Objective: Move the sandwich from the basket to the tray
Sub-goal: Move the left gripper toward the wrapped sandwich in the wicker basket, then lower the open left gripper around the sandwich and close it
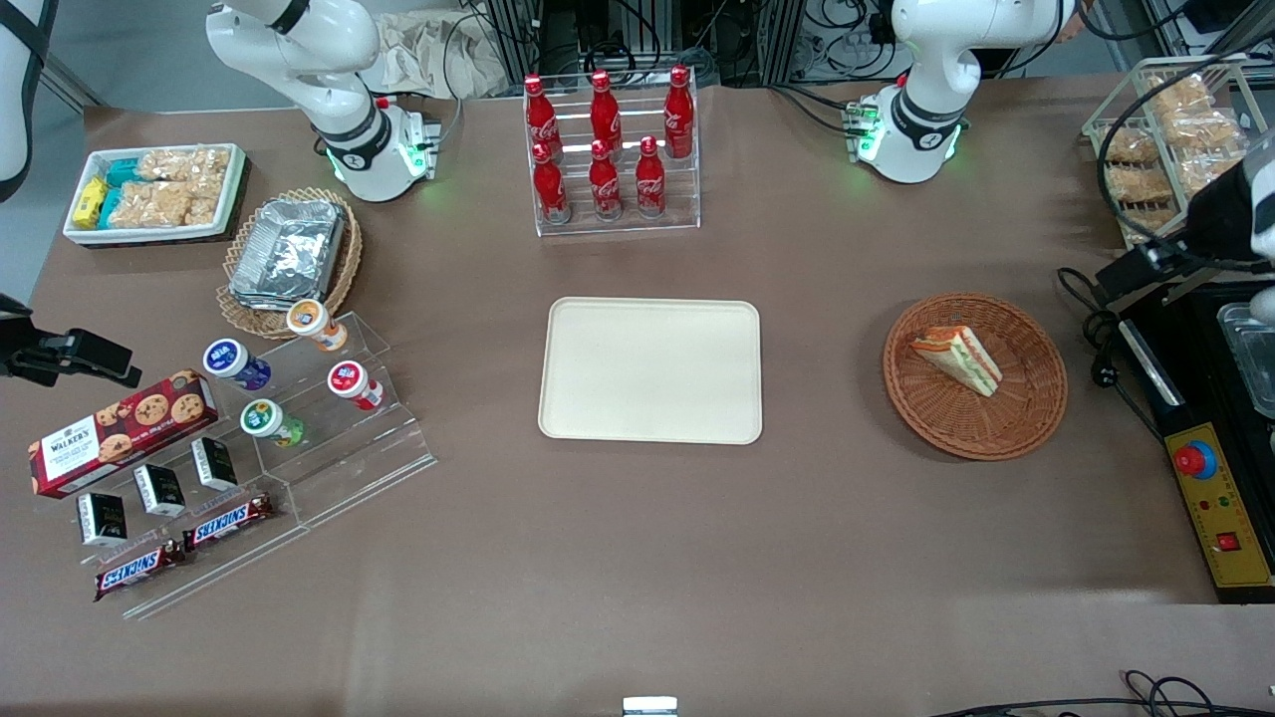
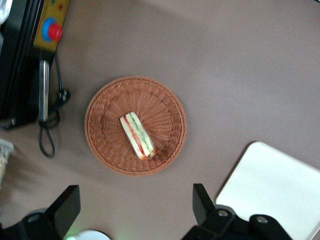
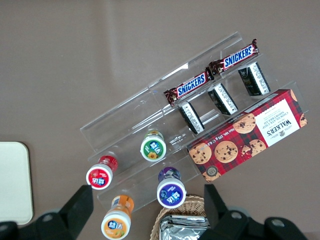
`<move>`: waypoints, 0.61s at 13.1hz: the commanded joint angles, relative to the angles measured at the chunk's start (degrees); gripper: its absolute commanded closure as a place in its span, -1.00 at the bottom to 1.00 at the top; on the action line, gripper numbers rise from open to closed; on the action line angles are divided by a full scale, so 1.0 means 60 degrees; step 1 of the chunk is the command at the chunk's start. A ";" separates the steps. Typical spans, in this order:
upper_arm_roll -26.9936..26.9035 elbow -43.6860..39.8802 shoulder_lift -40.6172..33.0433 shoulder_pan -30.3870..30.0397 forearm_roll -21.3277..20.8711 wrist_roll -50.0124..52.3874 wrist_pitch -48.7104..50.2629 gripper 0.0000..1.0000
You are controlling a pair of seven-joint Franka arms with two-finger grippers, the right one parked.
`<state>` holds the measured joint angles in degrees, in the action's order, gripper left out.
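Taking the tray [image 1: 649,369] as landmark and reading the front view from its left edge across: toward the parked arm's end from the tray stand four small capped bottles [image 1: 289,369] on a clear stepped stand, with two Snickers bars [image 1: 185,547] nearer the camera. Farther from the camera than the tray, six red cola bottles [image 1: 608,139] fill a clear rack. One tray, bare. Toward the working arm's end from it sits one basket [image 1: 975,374], holding the single sandwich [image 1: 958,358] on its side, wedge tip toward the rim.

The gripper [image 2: 136,212] hangs high above the table beside the basket, fingers spread wide, holding nothing.

The sandwich looks light, soft and easily crushed; its layers could slide apart. A gentle pinch across the two bread faces, mid-wedge, seems safest.
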<state>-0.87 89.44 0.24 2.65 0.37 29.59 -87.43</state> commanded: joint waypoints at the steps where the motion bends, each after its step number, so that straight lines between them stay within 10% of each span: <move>1: 0.0129 0.0648 -0.0068 0.0071 -0.0105 0.2822 -0.0077 -1.00; 8: 0.0452 0.5769 -0.1048 0.0041 -0.0267 0.7575 -0.5034 -1.00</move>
<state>2.12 112.69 -0.55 2.85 -1.09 70.04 -109.13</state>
